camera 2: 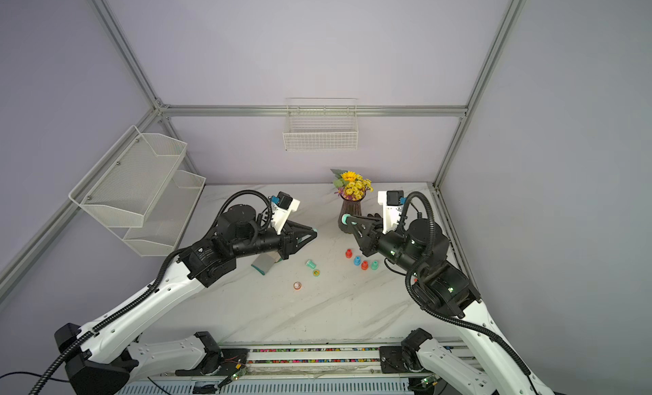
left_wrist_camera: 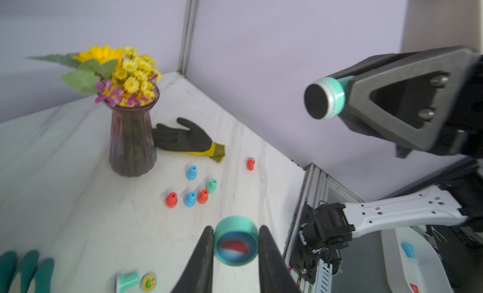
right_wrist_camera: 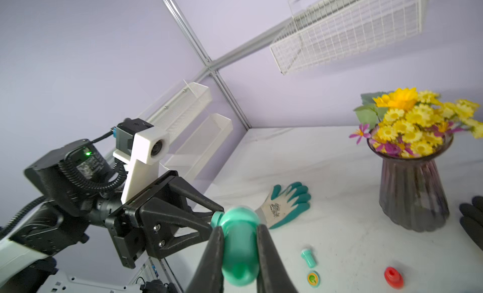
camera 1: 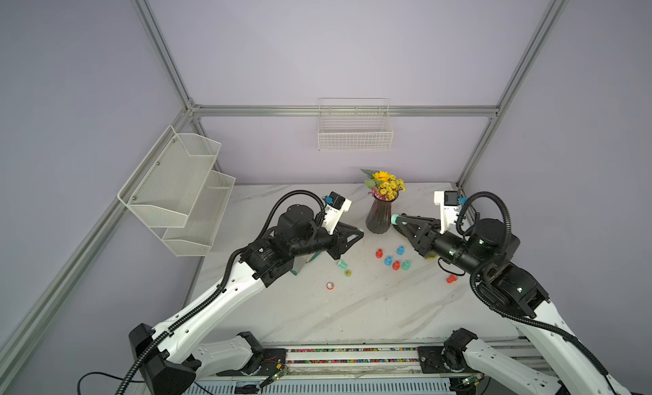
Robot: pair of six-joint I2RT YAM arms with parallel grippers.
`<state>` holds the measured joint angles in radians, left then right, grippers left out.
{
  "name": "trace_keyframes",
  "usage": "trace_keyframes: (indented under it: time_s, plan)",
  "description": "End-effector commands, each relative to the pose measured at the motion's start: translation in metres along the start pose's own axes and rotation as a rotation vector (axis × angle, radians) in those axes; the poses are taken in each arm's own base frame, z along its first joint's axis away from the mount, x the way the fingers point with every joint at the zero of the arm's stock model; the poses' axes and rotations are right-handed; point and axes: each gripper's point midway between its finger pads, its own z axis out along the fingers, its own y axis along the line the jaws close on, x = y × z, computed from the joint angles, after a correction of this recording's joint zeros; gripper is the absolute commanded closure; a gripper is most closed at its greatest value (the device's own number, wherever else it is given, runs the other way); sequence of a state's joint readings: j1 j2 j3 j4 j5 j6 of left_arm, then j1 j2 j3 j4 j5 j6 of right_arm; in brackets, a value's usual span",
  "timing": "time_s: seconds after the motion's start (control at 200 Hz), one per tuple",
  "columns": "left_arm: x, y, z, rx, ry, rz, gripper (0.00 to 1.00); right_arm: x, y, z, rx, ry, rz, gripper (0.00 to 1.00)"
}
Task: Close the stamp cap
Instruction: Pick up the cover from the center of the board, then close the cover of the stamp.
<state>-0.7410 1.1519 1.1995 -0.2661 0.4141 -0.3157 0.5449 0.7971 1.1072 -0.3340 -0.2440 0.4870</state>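
Left hand (left_wrist_camera: 236, 235) pinches teal cap (left_wrist_camera: 236, 222) between both fingers. Right hand (right_wrist_camera: 240, 227) grips teal stamp (right_wrist_camera: 239, 263), black pad end sticking out toward left hand. Both held above desk (camera 1: 352, 312), apart, tips facing, near vase (camera 1: 379, 217).

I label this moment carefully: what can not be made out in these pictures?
- cap: in both top views the left gripper hides nearly all of it.
- stamp face: left wrist view, dark and blurred; no design readable.
- black glove: top views, mostly hidden under the right arm.
- green glove: left wrist view, cut off by the edge.
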Motion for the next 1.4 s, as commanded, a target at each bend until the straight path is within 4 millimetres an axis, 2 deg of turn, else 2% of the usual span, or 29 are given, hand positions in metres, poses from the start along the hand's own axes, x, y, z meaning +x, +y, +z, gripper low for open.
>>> trace_keyframes:
  time_s: [0.0, 0.18, 0.325, 0.47, 0.635, 0.935, 1.395]
  plan:
    - [-0.047, -0.057, -0.021, 0.262, -0.208, 0.169, 0.79, -0.031, 0.036, -0.013, -0.172, -0.141, -0.035, 1.00]
    - [-0.076, -0.098, -0.053, 0.436, -0.376, 0.270, 0.79, -0.047, 0.075, -0.026, -0.377, -0.202, -0.035, 1.00]
    - [-0.092, -0.114, -0.069, 0.514, -0.463, 0.290, 0.79, -0.055, 0.101, -0.035, -0.552, -0.229, 0.000, 1.00]
    - [-0.101, -0.124, -0.077, 0.570, -0.510, 0.295, 0.78, -0.052, 0.115, -0.032, -0.677, -0.191, 0.042, 1.00]
    - [-0.104, -0.128, -0.080, 0.604, -0.522, 0.289, 0.78, -0.050, 0.122, -0.034, -0.760, -0.179, 0.083, 1.00]
    - [-0.105, -0.125, -0.073, 0.601, -0.513, 0.268, 0.78, -0.047, 0.130, -0.035, -0.865, -0.143, 0.141, 1.00]
    - [-0.107, -0.126, -0.070, 0.615, -0.504, 0.258, 0.78, -0.023, 0.126, -0.014, -0.834, -0.046, 0.158, 1.00]
